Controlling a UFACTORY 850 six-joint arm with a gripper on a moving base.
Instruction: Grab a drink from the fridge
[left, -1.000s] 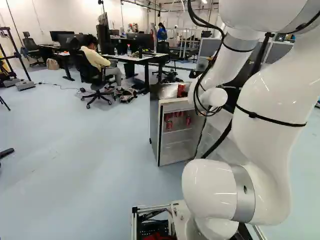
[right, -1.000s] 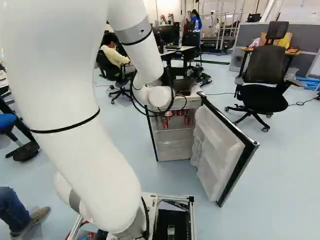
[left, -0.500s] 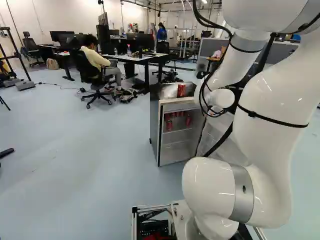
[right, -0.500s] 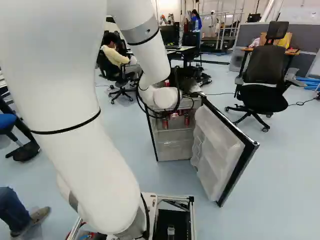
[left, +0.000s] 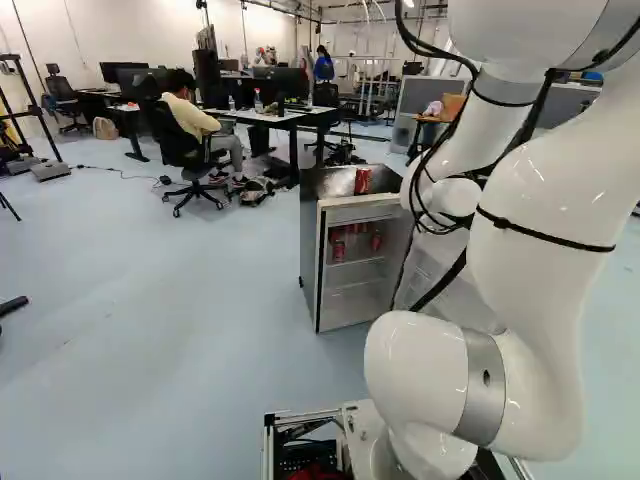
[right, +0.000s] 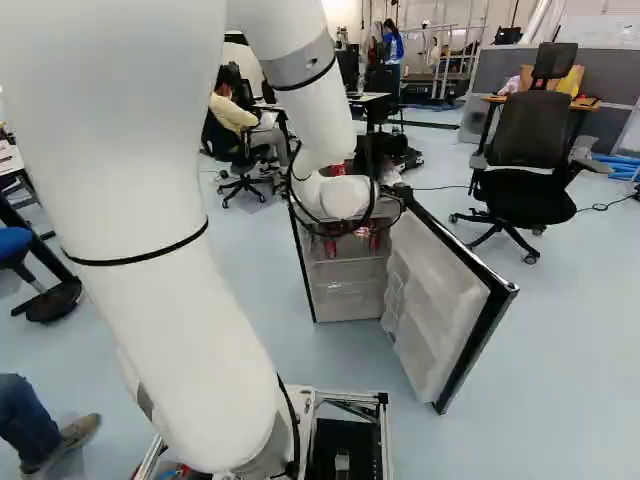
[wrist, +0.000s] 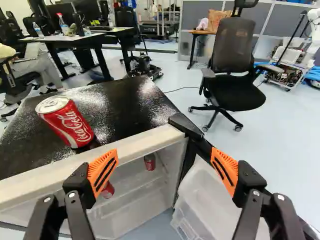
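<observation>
The red metal drink cans (wrist: 150, 162) inside the black-topped fridge (wrist: 132, 102) should handle as stiff, smooth and, if full, fairly weighty, best clasped round mid-body to avoid slipping. They lie ahead of and lower than the orange-padded black fingers (wrist: 102, 171), which stand wide apart, gripping nothing.

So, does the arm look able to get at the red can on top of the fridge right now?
Probably yes: the can stands uncovered on the fridge top, and the jaws are open, though the arm would first need to shift sideways.
</observation>
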